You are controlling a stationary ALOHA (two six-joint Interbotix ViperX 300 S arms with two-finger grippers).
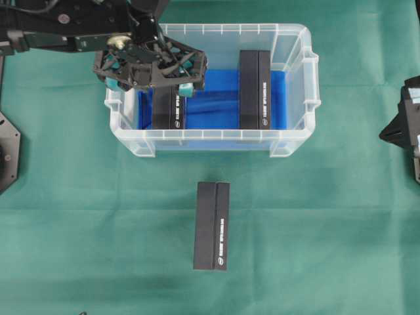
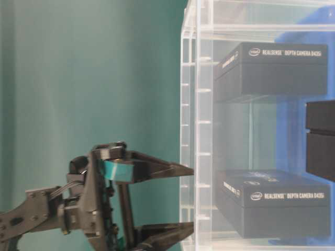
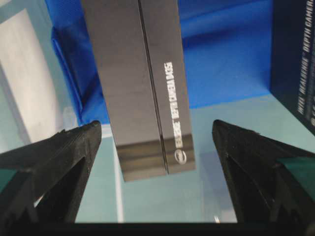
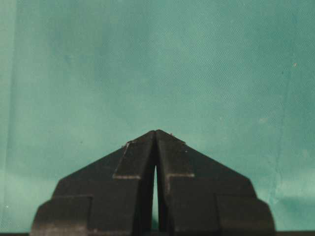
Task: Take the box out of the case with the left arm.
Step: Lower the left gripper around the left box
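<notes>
On a green tabletop (image 1: 79,216), the clear case (image 1: 295,141) held two black boxes; a third lay outside. The left end effector (image 1: 154,73), jaws apart, hovered over the left box (image 1: 167,108), not yet gripped.

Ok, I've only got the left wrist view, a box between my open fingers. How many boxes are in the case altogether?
Observer: Two, a left box and a right box.
Operator: Any out already?
Observer: Yes, a third box lies on the cloth in front of the case.
Operator: And the right gripper?
Observer: The right gripper is shut, over bare cloth.
</notes>
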